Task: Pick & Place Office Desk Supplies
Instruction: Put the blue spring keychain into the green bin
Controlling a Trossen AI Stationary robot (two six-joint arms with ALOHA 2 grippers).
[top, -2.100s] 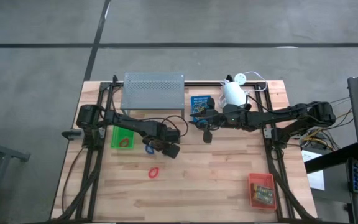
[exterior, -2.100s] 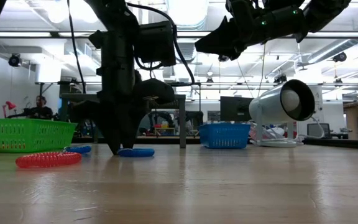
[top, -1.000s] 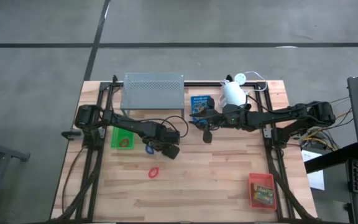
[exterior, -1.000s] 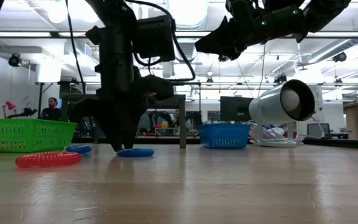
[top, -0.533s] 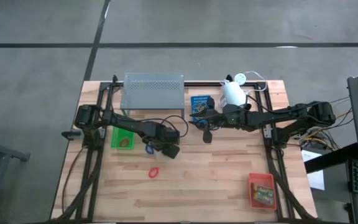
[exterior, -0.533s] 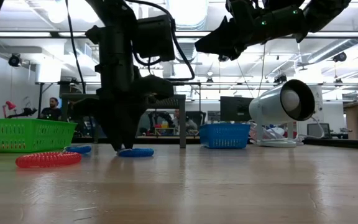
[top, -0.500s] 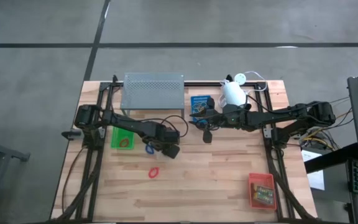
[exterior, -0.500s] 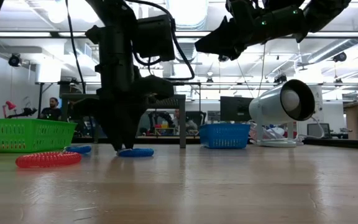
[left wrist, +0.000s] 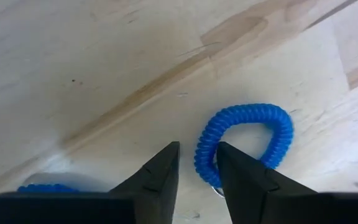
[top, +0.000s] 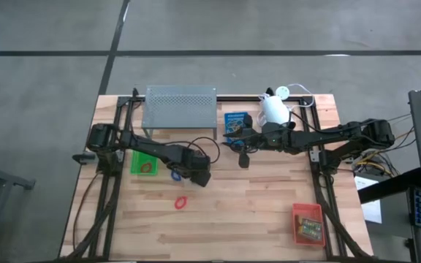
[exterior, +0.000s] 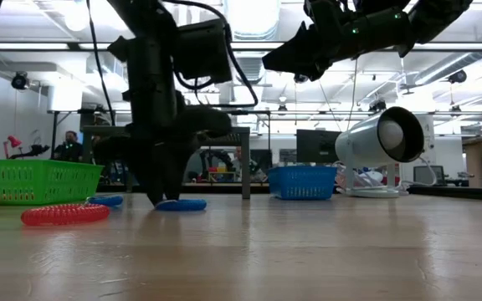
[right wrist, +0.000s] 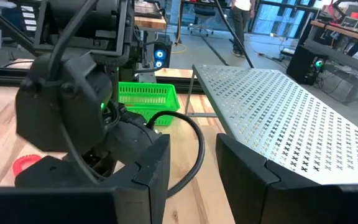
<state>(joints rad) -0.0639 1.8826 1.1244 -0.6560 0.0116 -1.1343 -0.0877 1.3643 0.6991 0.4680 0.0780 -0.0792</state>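
My left gripper is down at the table, right of the green tray, part open at a blue coiled loop. A second blue loop lies close by, toward the green tray. The red loop lies flat nearer the near edge. My right gripper hangs open above mid-table, in front of the blue tray. The red-orange tray at the near right corner holds two printed card boxes. My left gripper has the blue loop's near strand between its two fingers, coming from above and pointing down. The fingers stand across the strand. The rest of the loop lies flat on the table beyond the fingertips.
The grey perforated shelf stands at the far edge, with the white lamp to its right behind the blue tray. Bare wood lies between the red loop and the red-orange tray. A person shows far back in the room.
My left gripper has stayed down at the blue loop and has shifted slightly toward the table's left edge. The loop has stayed on the table.
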